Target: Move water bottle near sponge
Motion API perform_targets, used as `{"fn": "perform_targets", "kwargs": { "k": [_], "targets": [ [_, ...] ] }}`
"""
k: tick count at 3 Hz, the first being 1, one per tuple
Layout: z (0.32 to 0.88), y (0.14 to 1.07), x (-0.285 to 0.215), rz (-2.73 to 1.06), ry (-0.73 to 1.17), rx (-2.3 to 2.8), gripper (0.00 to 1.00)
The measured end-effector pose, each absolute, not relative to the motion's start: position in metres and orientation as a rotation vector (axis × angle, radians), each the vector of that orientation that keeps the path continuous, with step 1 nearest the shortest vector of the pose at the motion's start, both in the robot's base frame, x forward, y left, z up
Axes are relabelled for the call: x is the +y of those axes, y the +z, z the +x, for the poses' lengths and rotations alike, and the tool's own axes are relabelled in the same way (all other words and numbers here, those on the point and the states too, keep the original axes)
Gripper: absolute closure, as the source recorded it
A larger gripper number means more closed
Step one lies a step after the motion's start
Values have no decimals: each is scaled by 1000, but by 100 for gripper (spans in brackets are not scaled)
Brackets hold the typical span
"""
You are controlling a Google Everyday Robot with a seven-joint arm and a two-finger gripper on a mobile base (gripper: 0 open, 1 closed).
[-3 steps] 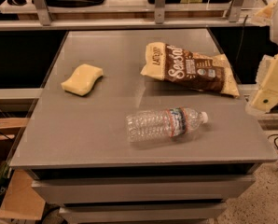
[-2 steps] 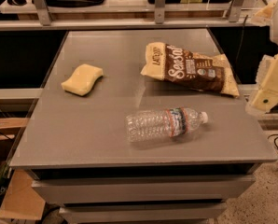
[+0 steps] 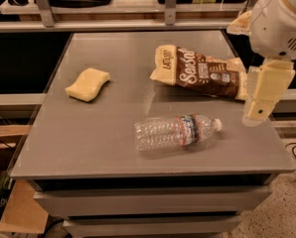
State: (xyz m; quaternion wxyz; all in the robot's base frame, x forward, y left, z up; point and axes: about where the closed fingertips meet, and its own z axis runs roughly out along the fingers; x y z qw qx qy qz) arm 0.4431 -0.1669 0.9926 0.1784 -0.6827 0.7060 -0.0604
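The water bottle (image 3: 177, 132) lies on its side on the grey table (image 3: 88, 138), front of centre, with its white cap pointing right. The pale yellow sponge (image 3: 88, 85) lies flat at the left of the table, well apart from the bottle. My gripper (image 3: 259, 110) hangs from the white arm at the right edge of the table. It is above the surface, to the right of the bottle's cap and in front of the snack bag, and it touches nothing.
A brown and cream snack bag (image 3: 202, 73) lies at the back right of the table, behind the bottle. Shelving (image 3: 138, 21) runs along the far edge. Drawers (image 3: 153, 200) front the table, and a cardboard box (image 3: 16, 209) sits on the floor at left.
The arm and gripper have moved a little to the left, in over the table's right edge. Bottle, sponge and bag have not moved.
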Motion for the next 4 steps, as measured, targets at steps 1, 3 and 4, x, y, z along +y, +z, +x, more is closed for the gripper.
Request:
{"fn": "perform_targets", "kwargs": {
  "k": [1, 3, 4],
  "targets": [
    [446, 970, -146, -2106, -140, 1908, 0],
    [450, 914, -121, -2347, -42, 1832, 0],
    [450, 896, -115, -2387, -22, 1840, 0]
  ]
}}
